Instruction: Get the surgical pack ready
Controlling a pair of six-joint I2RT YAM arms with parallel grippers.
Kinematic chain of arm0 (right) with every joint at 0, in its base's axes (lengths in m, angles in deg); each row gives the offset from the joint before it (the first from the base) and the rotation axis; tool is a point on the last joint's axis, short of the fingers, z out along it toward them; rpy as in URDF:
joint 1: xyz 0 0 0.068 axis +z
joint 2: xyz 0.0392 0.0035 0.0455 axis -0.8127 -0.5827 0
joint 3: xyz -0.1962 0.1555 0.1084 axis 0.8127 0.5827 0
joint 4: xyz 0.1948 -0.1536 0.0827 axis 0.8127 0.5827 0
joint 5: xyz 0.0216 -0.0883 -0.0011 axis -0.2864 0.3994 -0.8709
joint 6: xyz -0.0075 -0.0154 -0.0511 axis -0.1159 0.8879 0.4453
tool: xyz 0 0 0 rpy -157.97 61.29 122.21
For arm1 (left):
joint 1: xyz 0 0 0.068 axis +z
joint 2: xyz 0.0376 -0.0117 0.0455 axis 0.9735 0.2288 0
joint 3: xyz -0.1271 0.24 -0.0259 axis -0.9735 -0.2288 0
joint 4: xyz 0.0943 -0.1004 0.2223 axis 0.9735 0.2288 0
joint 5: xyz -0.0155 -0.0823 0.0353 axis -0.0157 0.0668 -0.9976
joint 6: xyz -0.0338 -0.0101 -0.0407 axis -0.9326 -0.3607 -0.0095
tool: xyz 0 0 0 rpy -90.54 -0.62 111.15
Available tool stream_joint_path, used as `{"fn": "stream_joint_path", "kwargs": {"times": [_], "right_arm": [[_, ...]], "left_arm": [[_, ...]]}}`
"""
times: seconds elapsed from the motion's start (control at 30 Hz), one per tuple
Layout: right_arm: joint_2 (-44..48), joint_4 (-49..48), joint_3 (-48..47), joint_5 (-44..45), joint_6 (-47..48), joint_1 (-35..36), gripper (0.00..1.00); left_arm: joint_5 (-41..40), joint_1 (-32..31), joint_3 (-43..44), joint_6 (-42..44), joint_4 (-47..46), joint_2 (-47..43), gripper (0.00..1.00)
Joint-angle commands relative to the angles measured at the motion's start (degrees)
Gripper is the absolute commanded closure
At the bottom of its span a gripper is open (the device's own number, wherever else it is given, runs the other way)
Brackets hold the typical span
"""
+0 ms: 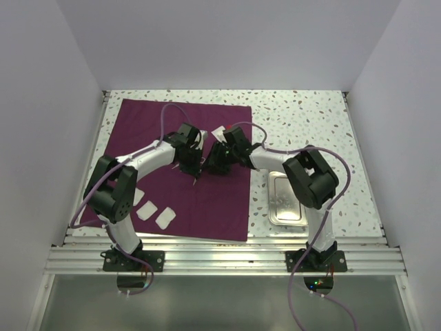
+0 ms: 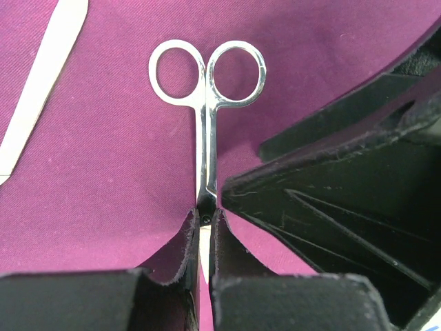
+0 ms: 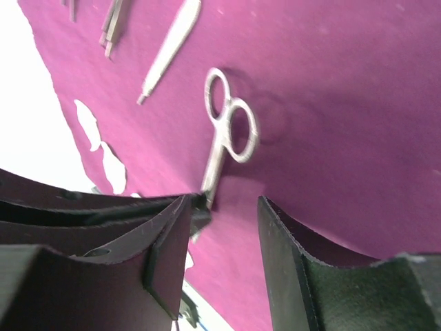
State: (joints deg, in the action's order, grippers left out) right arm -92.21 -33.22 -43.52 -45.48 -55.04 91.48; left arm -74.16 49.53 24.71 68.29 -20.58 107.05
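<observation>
A deep-maroon woven cloth [image 1: 220, 207] is lying flat and unfolded over the left part of a pale speckled table [image 1: 310, 117], and its fine matte grain is showing in the wrist views. A shallow rectangular steel tray [image 1: 286, 200], shiny and round-cornered, is sitting on the bare table just beside the cloth's right edge, with the right arm partly covering it. Three small white pads [image 1: 146, 211] are lying near the cloth's near left corner. Near the cloth's middle, the left jaws are holding, fully closed, the pivot end of polished steel scissors [image 2: 207, 103]. The two ring handles are pointing away from the wrist, the blades are sticking out past the scuffed black jaw faces, and whether the rings are touching the fabric is hard to tell. The right jaws are about half open and closing just beside the scissors, gripping nothing. Farther off, a slim metal handle [image 3: 169, 48] and other thin instruments [image 3: 110, 24] are lying on the cloth, the latter cut off by the frame. A white strip [image 2: 41, 76] is lying at the edge of the left wrist view, too cropped to identify.
</observation>
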Motion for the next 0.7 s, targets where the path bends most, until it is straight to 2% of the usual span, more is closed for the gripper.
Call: {"fn": "stream_joint_path", "kwargs": {"times": [0.0,0.27,0.43,0.5,0.53,0.67], "right_arm": [[-1.2,-3.2,-2.9,0.8,-2.1,0.5,0.53],[-4.0,-3.3,-4.8,1.9,-4.1,1.9,0.57],[-4.8,-3.1,-6.2,3.0,-4.6,2.5,0.63],[-5.1,-2.6,-6.9,3.3,-4.6,2.6,0.67],[-5.1,-2.4,-7.1,3.3,-4.4,2.5,0.74],[-4.8,-1.8,-7.9,3.8,-3.3,2.5,0.89]], "left_arm": [[2.5,0.4,0.1,0.1,0.1,-2.8,1.00],[3.3,0.5,0.0,0.2,-0.3,-2.7,1.00],[3.6,0.5,0.0,0.5,-0.2,-2.6,1.00],[3.6,0.5,-0.1,0.5,-0.3,-2.6,1.00],[3.6,0.7,-0.1,0.6,-0.4,-2.6,1.00],[3.8,0.8,-0.3,0.7,-0.2,-3.0,1.00]]}}
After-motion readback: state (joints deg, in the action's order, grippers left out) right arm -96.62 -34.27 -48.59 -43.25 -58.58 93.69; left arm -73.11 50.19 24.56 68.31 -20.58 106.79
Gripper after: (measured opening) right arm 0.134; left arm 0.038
